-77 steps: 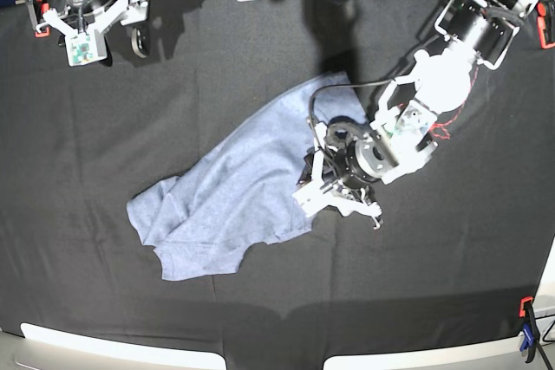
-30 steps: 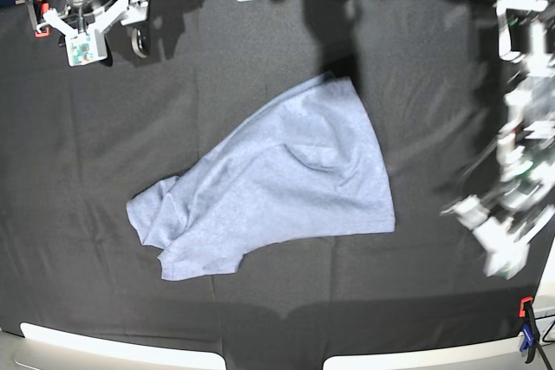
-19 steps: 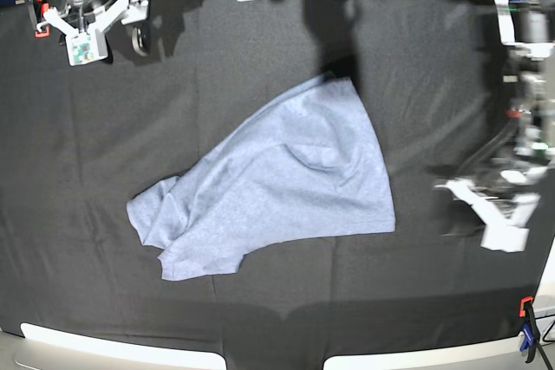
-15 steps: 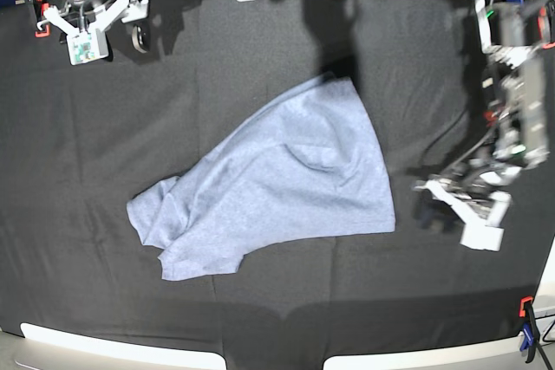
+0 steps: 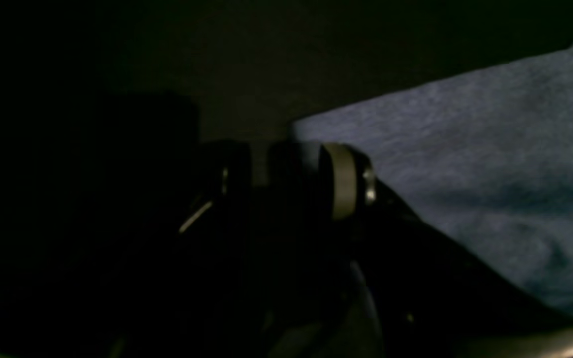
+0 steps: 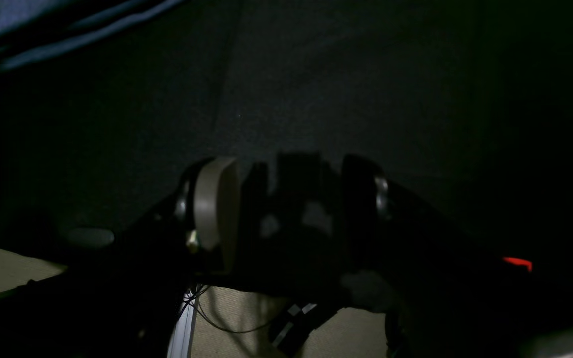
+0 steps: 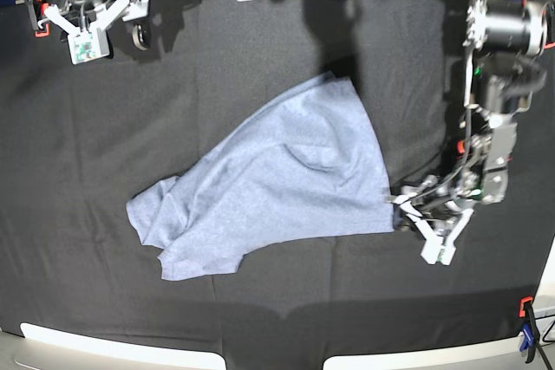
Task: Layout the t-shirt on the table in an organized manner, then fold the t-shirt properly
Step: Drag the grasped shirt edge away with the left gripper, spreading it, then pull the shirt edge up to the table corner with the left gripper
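Base view alone shows t-shirt [image 7: 269, 184] whole, left claw [image 7: 414, 224] beside its corner

Left arm [image 7: 494, 84]: white housings over black cylindrical joints, a thin black cable running down its side, a small red marking near mid-length. Left hand [image 7: 427, 221]: white angular fingers [image 7: 438, 244] on a dark body. Right hand [image 7: 82, 28]: white fingers flaring from a black motor block with a green spot; pale square plate at the tip. Wrist views (very dim): black finger outlines with tan-grey pads [image 5: 342, 180] and small bright screws [image 6: 381, 196].
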### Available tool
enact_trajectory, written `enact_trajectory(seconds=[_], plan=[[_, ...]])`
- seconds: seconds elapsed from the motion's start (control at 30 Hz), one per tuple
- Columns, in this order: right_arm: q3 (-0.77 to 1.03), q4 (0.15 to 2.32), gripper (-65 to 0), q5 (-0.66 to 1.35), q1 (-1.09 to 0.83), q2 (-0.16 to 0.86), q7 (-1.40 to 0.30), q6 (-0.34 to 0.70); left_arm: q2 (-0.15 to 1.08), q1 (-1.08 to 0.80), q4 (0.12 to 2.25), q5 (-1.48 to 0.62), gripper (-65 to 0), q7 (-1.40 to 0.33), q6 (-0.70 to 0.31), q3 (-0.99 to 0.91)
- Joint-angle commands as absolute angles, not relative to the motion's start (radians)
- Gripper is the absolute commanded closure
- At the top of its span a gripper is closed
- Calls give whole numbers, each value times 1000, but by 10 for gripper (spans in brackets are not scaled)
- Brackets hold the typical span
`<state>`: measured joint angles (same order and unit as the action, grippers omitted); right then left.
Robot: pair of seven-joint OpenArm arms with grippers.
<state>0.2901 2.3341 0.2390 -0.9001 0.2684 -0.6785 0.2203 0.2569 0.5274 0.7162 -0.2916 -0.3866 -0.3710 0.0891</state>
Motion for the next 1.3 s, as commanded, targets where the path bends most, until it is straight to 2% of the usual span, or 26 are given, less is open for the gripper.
enact_trajectory(seconds=[0.0,0.17,0.23,0.3,0.4,0.53,0.63,0.8,1.0,1.27], plan=[[294,2352,-323,246,-909,274,-660,221,257,566,714,-304,-209,-357,-377,87],[294,2352,-323,246,-909,274,-660,221,230,570,693,-304,-191,-370,-380,87],[294,2352,-323,246,-909,274,-660,221,221,570,693,-304,-121,-370,-389,87],[294,2352,-323,246,-909,274,-661,221,218,571,693,-304,0,-373,-389,87],[294,2352,-323,246,-909,274,-659,221,237,571,696,-305,0,-373,-383,86],[294,2352,-323,246,-908,275,-657,221,324,569,720,-304,0,-373,-221,79],[294,2352,-323,246,-908,275,-649,221,413,561,725,-307,0,-373,-159,19],[294,2352,-323,246,-892,274,-646,221,519,495,725,-363,0,-393,-178,-154],[294,2352,-323,248,-821,274,-664,221,569,361,729,-447,0,-423,-313,-303],[279,2349,-323,337,-781,274,-674,224,604,194,865,-456,0,-392,-316,-444]])
